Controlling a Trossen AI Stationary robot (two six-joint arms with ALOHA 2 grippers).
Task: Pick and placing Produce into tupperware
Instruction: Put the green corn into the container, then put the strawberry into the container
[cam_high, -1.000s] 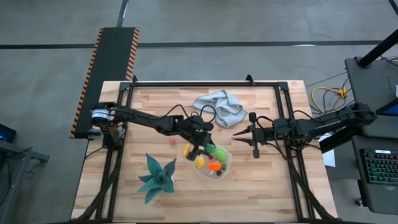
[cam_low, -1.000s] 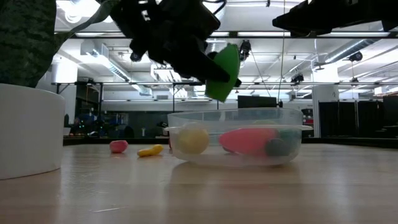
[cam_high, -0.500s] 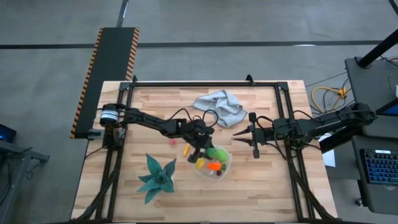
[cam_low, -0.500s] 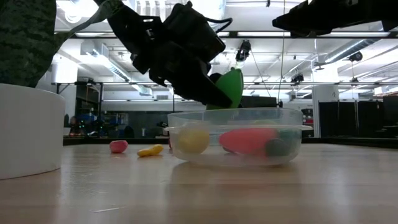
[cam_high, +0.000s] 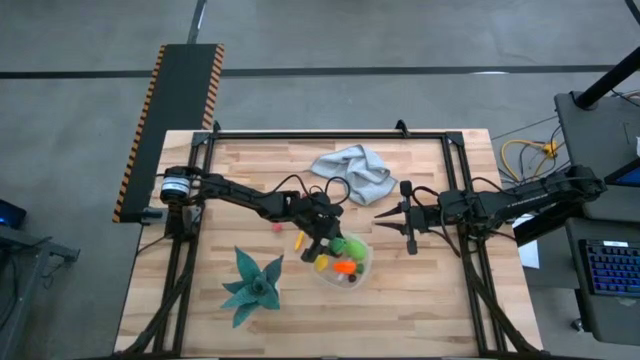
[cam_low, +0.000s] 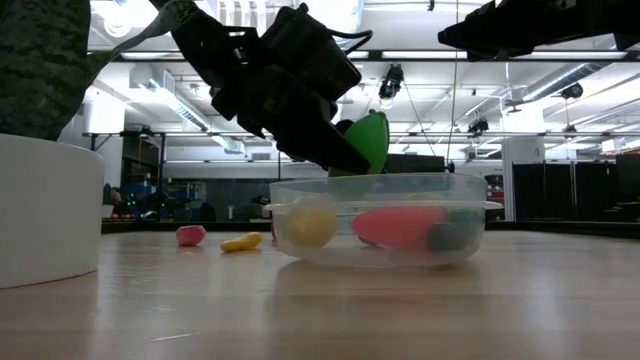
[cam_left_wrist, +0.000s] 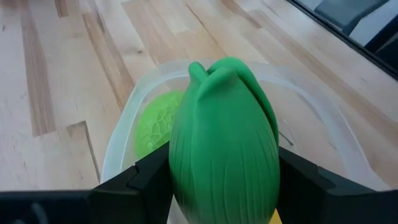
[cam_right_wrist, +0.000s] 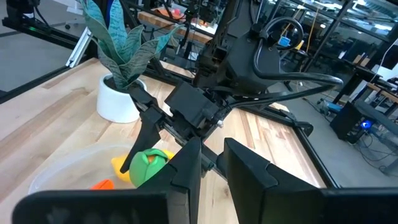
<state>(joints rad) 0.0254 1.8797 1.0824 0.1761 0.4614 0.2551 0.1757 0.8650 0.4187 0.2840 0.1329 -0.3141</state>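
Observation:
My left gripper (cam_high: 335, 243) is shut on a green leafy produce piece (cam_left_wrist: 224, 143) over the left part of the clear round tupperware (cam_high: 366, 262). In the low view the green piece (cam_low: 370, 140) sits just above the tupperware's rim (cam_low: 470, 205). Inside the tupperware lie a yellow piece (cam_low: 310, 222), a red piece (cam_low: 400, 225), a dark piece (cam_low: 445, 237) and a light green one (cam_left_wrist: 152, 124). A small red piece (cam_high: 277, 227) and a yellow piece (cam_high: 299, 240) rest on the table left of the tupperware. My right gripper (cam_high: 380, 216) waits slightly open, above the table right of the tupperware. My left gripper pinches the green piece between its two fingers, on its two opposite sides (cam_left_wrist: 177, 171) at the wide part. The fingers (cam_left_wrist: 146, 177) come slanting down from the table's left. The piece is lifted clear, its narrow tip pointing ahead of the fingers over the tupperware.
A teal spiky plant (cam_high: 250, 285) in a white pot (cam_low: 40, 210) stands at the near left. A grey-blue cloth (cam_high: 355, 170) lies crumpled at the far middle. Bare wood lies to the right of the tupperware, under my right arm.
My left gripper has gone down toward the tupperware with the green piece and rolled a little. The piece now hangs lower, close over the rim. Over the last half second it has kept still.

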